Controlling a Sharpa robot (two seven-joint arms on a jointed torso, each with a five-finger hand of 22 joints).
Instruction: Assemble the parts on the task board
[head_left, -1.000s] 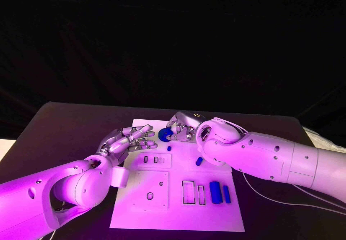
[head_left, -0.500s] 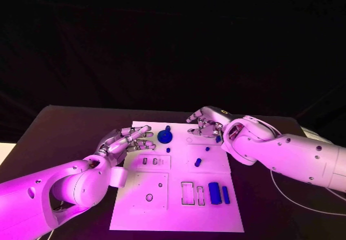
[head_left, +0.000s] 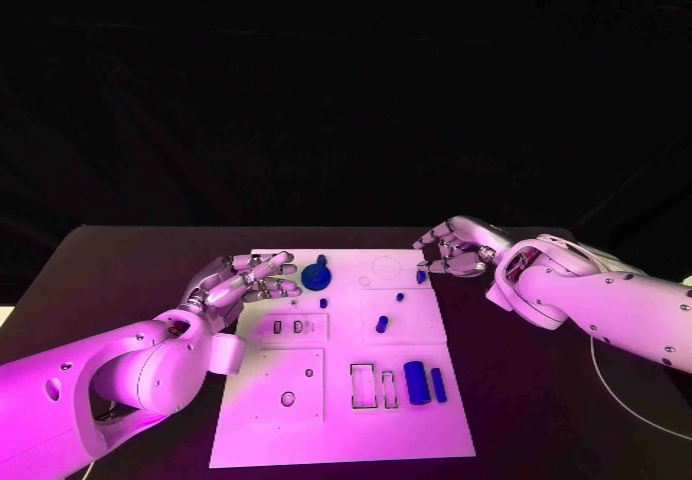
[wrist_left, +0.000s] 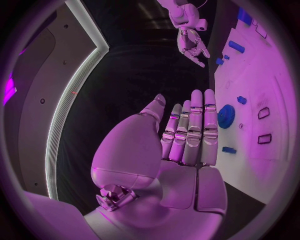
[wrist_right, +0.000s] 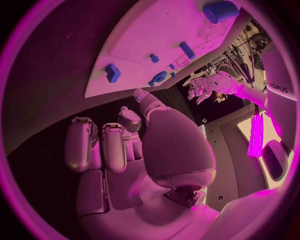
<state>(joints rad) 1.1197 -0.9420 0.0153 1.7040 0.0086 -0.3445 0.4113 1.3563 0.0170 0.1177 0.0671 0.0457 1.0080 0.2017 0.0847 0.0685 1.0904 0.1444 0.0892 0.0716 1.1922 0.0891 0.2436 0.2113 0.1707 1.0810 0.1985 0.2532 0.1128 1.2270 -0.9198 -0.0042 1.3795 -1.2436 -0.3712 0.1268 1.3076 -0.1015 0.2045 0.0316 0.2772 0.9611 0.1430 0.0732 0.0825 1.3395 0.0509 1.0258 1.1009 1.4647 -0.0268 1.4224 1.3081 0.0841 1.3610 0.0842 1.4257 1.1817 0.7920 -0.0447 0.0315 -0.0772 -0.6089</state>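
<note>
Black table (head_left: 130, 260) and dark backdrop frame the head view, with the white task board (head_left: 346, 400) in the middle. The right hand (head_left: 459, 248) has pulled back from the blue gear (head_left: 316, 275) to the board's far right edge, where it now hovers with fingers loosely curled and nothing visibly in them. The gear sits apart from both hands on the board's far part, so that placement looks finished and the hand free for another part. The left hand (head_left: 242, 282) stays at the board's left edge, fingers spread and empty. Still loose on the board are several small pegs (head_left: 381, 324) and two blue bars (head_left: 426, 383) beside the rectangular slots (head_left: 371, 386).

From the left wrist, the left hand (wrist_left: 187, 135) lies flat with fingers straight and together, holding nothing, and the gear (wrist_left: 226, 116) is just past its fingertips. Nothing blocks it.

From the right wrist, the right hand (wrist_right: 125, 140) has its fingers bent inward over an empty palm, with the board (wrist_right: 125, 55) beyond.
</note>
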